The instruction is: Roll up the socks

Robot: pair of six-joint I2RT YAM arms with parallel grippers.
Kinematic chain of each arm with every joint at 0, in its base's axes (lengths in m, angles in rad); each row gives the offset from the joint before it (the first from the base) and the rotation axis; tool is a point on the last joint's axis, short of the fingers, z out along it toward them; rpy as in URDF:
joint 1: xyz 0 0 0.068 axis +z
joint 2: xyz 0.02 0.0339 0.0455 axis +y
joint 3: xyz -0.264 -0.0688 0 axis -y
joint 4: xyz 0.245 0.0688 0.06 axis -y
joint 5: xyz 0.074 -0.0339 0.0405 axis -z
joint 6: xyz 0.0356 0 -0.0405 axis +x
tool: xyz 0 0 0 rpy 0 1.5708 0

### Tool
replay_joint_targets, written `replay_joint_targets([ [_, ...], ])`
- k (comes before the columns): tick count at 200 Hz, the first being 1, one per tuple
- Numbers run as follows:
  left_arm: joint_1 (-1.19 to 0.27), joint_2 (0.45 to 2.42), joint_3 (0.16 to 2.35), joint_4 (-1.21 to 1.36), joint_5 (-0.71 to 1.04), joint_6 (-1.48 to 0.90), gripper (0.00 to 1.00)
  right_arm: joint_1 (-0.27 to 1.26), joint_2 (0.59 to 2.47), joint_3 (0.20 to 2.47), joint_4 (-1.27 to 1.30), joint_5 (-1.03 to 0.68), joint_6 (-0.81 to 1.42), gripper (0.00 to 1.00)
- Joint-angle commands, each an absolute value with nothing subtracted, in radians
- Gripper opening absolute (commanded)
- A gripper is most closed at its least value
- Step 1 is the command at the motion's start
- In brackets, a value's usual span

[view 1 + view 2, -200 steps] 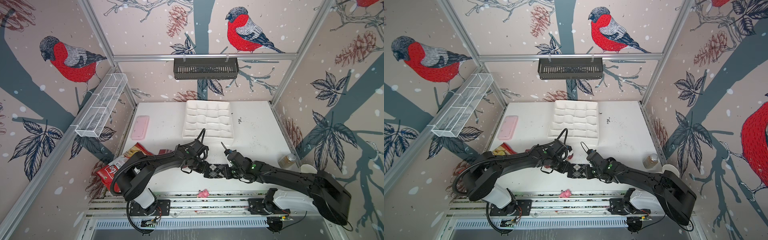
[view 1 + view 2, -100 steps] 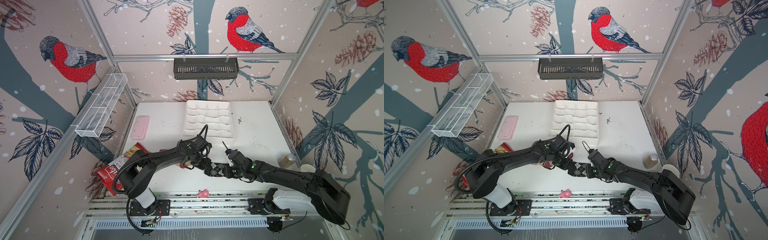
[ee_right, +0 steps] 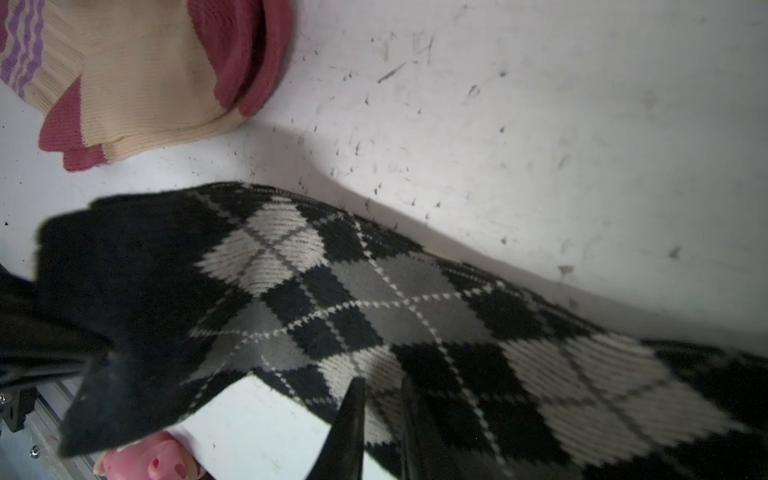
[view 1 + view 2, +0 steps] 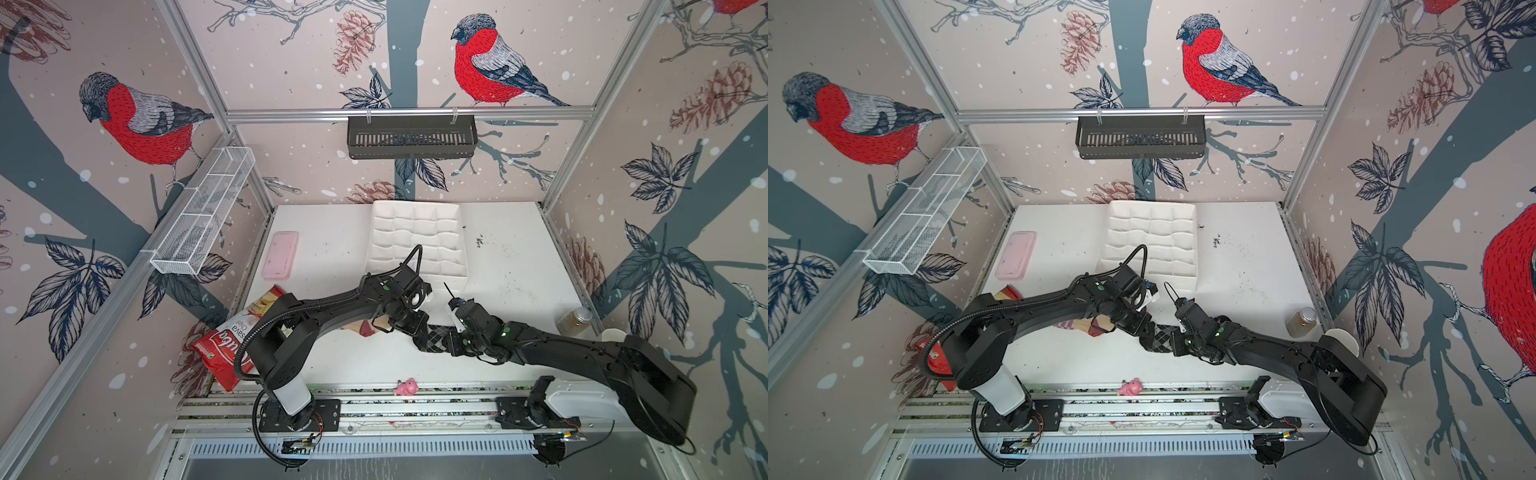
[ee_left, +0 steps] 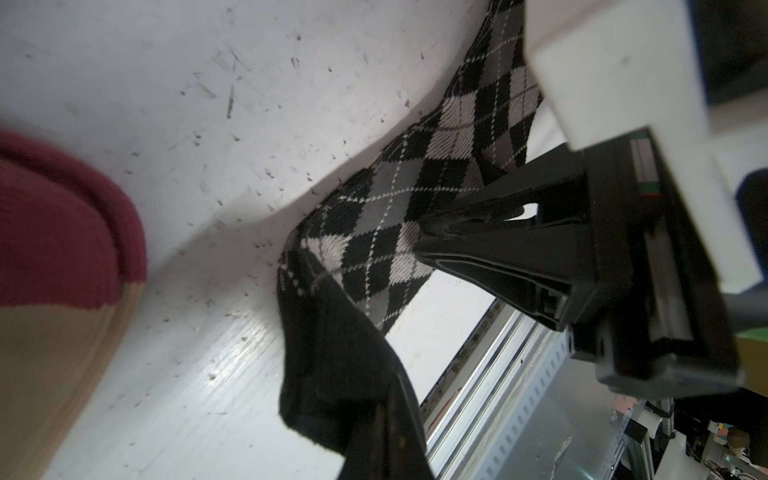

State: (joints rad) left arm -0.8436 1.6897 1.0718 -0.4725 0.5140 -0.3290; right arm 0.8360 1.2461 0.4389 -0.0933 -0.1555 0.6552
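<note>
The black-grey-white argyle sock (image 4: 436,338) (image 4: 1160,338) lies on the white table with its toe end lifted. My left gripper (image 4: 409,325) (image 5: 386,436) is shut on its black toe end. My right gripper (image 4: 454,345) (image 3: 382,415) is part open around the edge of the patterned part, with fabric between its two thin fingers. The tan sock (image 4: 360,328) (image 3: 145,83), with maroon toe and heel and purple stripes, lies crumpled on the table beside and partly under the left arm, apart from the argyle one.
A red-and-white chips bag (image 4: 232,336) lies at the table's left front edge, and a pink case (image 4: 280,254) behind it. A white compartment tray (image 4: 415,237) sits at the back. A pink toy (image 4: 406,387) lies on the front rail. A jar (image 4: 575,320) stands at the right.
My left gripper has carried the sock's toe end to the right, closer to the right gripper, so the sock between them spans less. The right fingers have narrowed slightly on the fabric.
</note>
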Motion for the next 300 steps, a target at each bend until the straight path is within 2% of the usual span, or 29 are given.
replay_joint_targets([
  [1, -0.851, 1.705, 1.083, -0.437, 0.567, -0.318, 0.0, 0.831, 1.249, 0.433, -0.062, -0.169, 0.66, 0.19],
  [88, -0.879, 1.795, 1.142, -0.386, 0.601, -0.331, 0.0, 0.815, 1.258, 0.412, -0.048, -0.18, 0.673, 0.19],
  [225, -0.911, 1.845, 1.163, -0.349, 0.537, -0.358, 0.0, 0.729, 0.975, 0.351, -0.162, -0.14, 0.71, 0.17],
  [274, -0.919, 1.849, 1.151, -0.336, 0.515, -0.363, 0.0, 0.666, 0.946, 0.375, -0.136, -0.1, 0.713, 0.16],
  [300, -0.922, 1.845, 1.152, -0.341, 0.504, -0.361, 0.0, 0.629, 0.96, 0.396, -0.117, -0.145, 0.702, 0.16],
])
